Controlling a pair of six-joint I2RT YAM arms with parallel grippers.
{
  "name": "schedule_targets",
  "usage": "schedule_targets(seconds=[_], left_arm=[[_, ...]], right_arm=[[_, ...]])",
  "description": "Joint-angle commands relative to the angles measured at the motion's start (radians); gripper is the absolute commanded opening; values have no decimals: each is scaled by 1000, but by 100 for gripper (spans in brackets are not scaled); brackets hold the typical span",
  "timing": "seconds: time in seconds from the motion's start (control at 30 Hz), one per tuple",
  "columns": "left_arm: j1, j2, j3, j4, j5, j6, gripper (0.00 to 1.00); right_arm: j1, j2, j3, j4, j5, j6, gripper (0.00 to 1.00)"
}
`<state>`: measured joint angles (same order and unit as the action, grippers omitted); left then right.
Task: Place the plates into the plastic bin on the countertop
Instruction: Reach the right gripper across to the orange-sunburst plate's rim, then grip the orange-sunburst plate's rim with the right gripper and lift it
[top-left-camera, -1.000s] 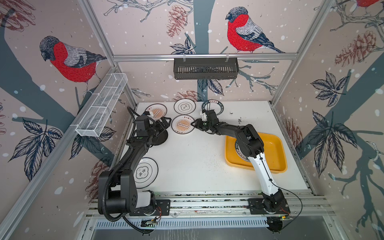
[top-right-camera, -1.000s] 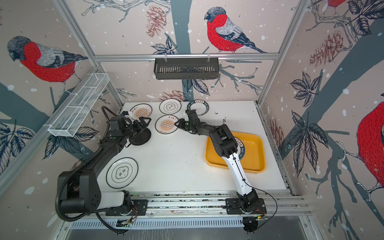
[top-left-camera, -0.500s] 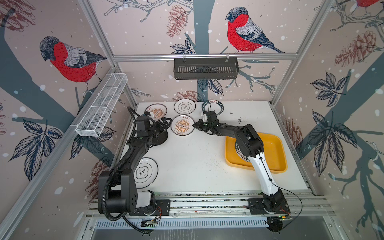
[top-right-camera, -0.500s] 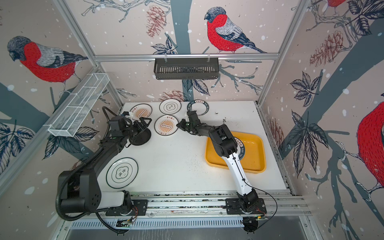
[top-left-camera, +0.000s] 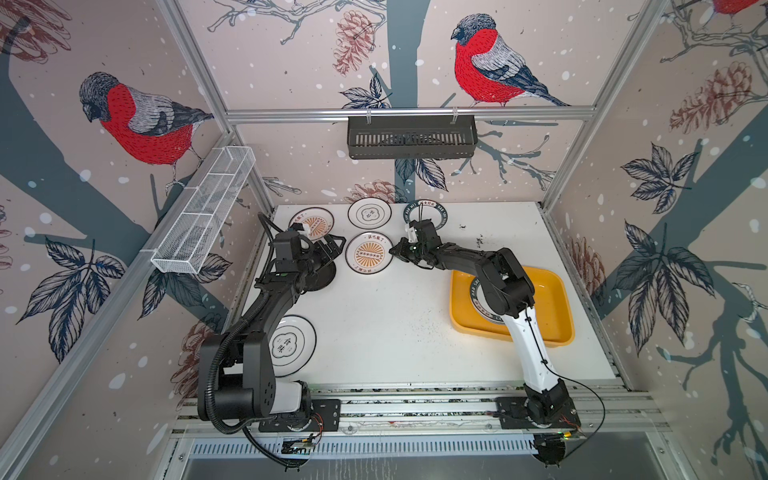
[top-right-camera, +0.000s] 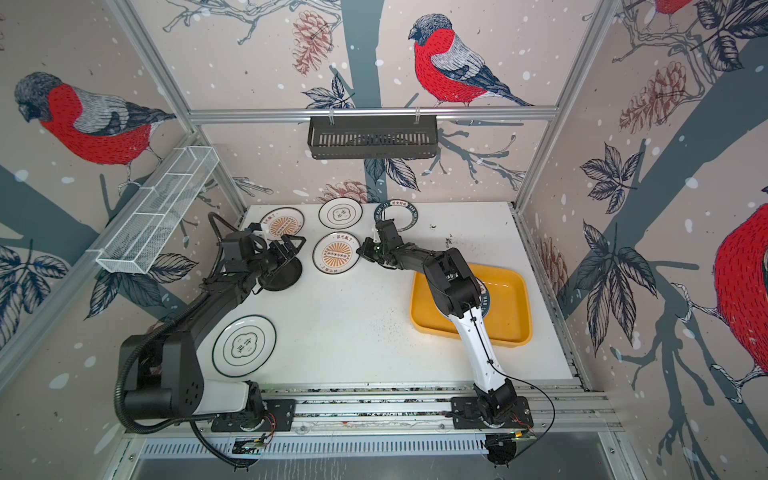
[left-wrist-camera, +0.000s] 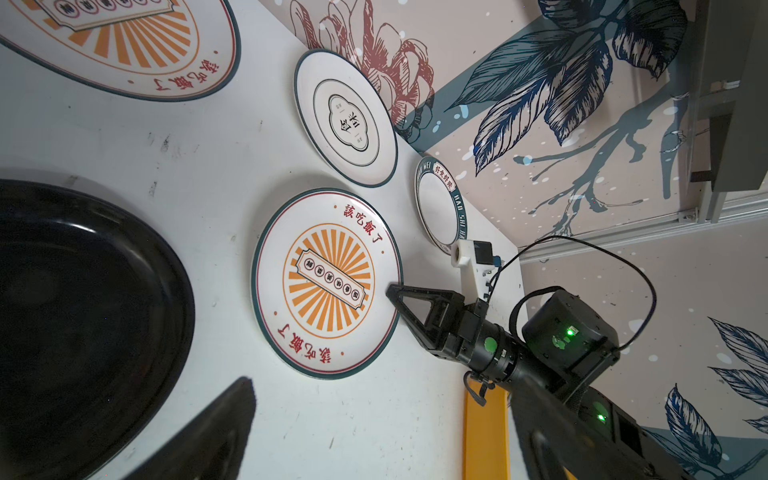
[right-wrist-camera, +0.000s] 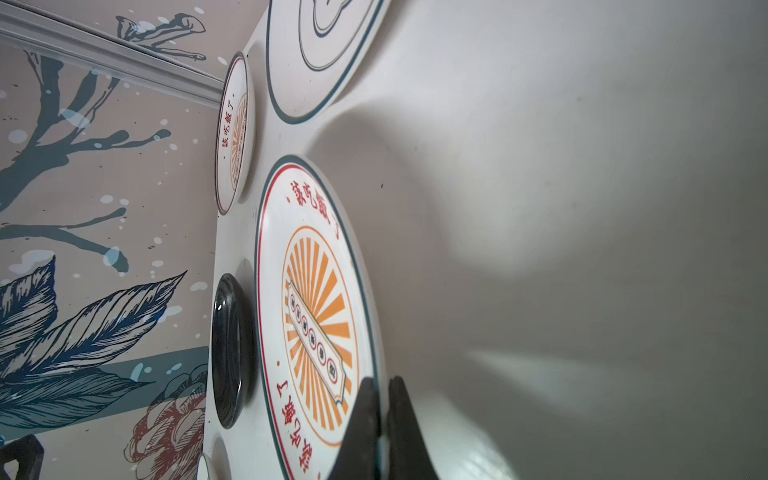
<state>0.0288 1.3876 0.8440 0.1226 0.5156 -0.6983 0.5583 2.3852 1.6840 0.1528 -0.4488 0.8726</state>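
- Nearest us, the near flower plate (top-left-camera: 291, 345) lies flat on the white, speckled countertop (top-left-camera: 395, 332), beside the left arm's base. It is white with a thin dark rim, and its flower outline frames the characters 食味.
- To the right, the yellow-orange plastic bin (top-left-camera: 548, 299) sits on the countertop's right side, well apart from both grippers. The binned plate (top-left-camera: 477, 291) inside shows a dark green rim with pale letters. We read "HAO"; the right arm covers most of the rest.
- Further back on the left, the glossy, unmarked black plate (top-left-camera: 322, 277) lies under the left gripper (top-left-camera: 329, 248). Its jaws stand wide apart over the plate's far edge, and they do not touch it.
- Just beside the black plate, the middle sunburst plate (right-wrist-camera: 316, 311) is cream with orange rays and a dark green rim line. Red characters 該吃飯了 are printed on two opposite sides.
- The right gripper (right-wrist-camera: 380, 415) is clamped on that plate's right rim, with the rim pinched between its fingertips. We cannot tell whether the plate is raised.
- Along the back edge we see the far sunburst plate (top-left-camera: 318, 220), the far flower plate (top-left-camera: 369, 212) and the green-rimmed plate (left-wrist-camera: 440, 203).
- The green-rimmed plate reads "HAO WEI" and 好食好味, and it lies just behind the right gripper's wrist.
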Motion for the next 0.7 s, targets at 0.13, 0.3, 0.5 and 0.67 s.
schedule_targets(seconds=[0.13, 0.3, 0.5, 0.67], left_arm=[[-19, 2, 25, 9, 23, 28, 96], [-51, 2, 31, 8, 28, 45, 96], [-103, -2, 45, -10, 24, 78, 96], [-134, -4, 50, -17, 32, 83, 96]], right_arm=[[-1, -105, -8, -88, 106, -110, 2], [-13, -175, -34, -92, 117, -128, 2], [-34, -242, -83, -62, 99, -117, 2], [-54, -279, -138, -27, 67, -96, 2]])
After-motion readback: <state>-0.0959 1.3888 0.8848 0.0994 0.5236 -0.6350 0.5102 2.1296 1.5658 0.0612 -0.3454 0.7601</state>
